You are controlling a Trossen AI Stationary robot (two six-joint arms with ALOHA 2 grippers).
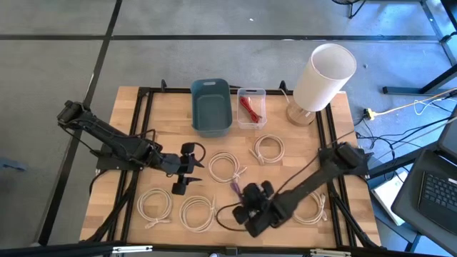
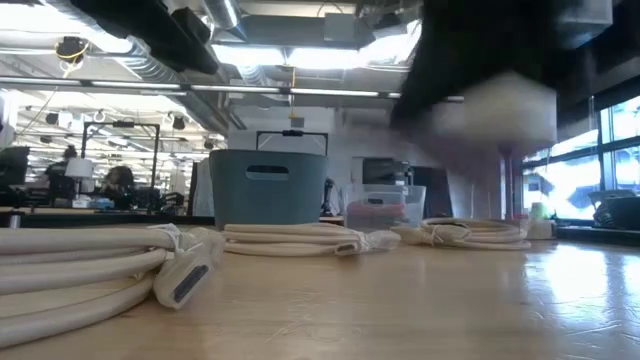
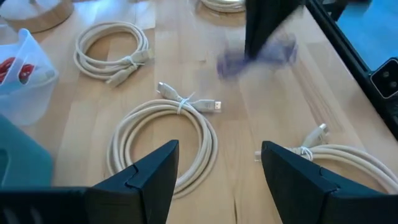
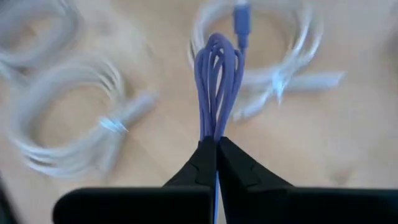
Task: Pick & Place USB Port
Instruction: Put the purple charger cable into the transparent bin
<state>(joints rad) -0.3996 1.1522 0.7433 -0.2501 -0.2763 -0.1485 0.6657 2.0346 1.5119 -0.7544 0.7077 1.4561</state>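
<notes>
Purple USB cable [image 4: 216, 71]: bunched in several loops, pinched at one end between the closed fingers of the right hand [image 4: 216, 144], hanging free above the wooden surface [image 1: 285, 178]. In the high view it shows just off the near edge of the middle white coil [image 1: 227, 168], which serves as landmark below.

Risks, as judged:
- Grip is on the loop ends only. A quick swing could let a strand slide out, or let the plug end [image 4: 241, 12] drag and catch on a white coil underneath.
- Snagging the landmark coil or its neighbours would pull them out of place.
- Left hand [image 1: 187, 170], fingers spread wide and holding nothing, hovers just to the left of the landmark coil. Contact between the arms is possible if the right arm sweeps that way.

Room to move: more white coils [image 1: 197, 212] lie nearer than the landmark and to its right [image 1: 268, 149], so low travel is crowded. Beyond the landmark, the blue bin [image 1: 211, 107] sits open-topped, with a clear box of red items [image 1: 251, 107] just right of it and a white lamp [image 1: 320, 78] farther right. A raised path over the landmark looks unobstructed. The surface's black frame rails [image 1: 143, 135] bound both sides.
</notes>
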